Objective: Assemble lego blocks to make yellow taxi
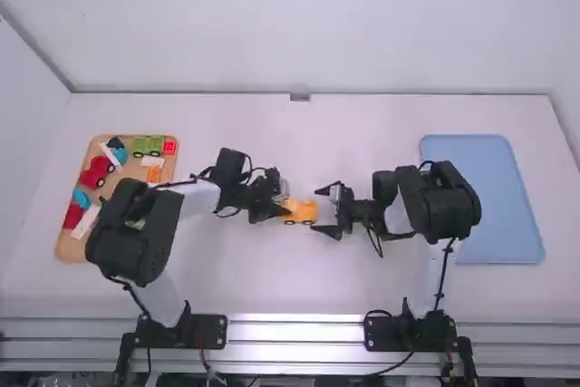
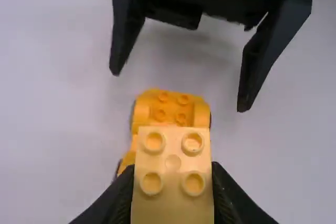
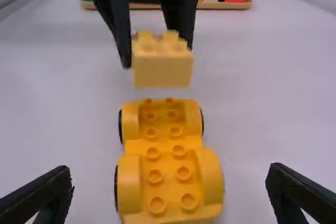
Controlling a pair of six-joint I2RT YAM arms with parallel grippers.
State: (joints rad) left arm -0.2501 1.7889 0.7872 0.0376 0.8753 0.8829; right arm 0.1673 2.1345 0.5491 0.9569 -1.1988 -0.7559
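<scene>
A white table (image 1: 272, 287) is being shown from above, backed by a plain pale wall (image 1: 272, 29) and edged on the near side by a metal rail (image 1: 294, 329). On the left, a wooden tray (image 1: 72, 246) is being filled with loose blocks in red, green, blue, orange and white; on the right, a flat blue tray (image 1: 485, 201) is being supported by the table. Near the middle, a yellow car base (image 3: 168, 163) is being carried by the tabletop, its studs being turned upward and its dark wheels being partly covered by rounded yellow fenders. The left end effector (image 1: 283, 198) is being kept narrow around a paler yellow block (image 2: 173, 156), which is being gripped by its sides with its four studs facing up. This block is being held in the air, higher than the car base and near the end toward the left arm; a gap is being left between the two, so they are not being joined. The right end effector (image 1: 321, 212) is being held wide, its two fingers being set well apart around the other end of the car base, and neither is being pressed against it.
</scene>
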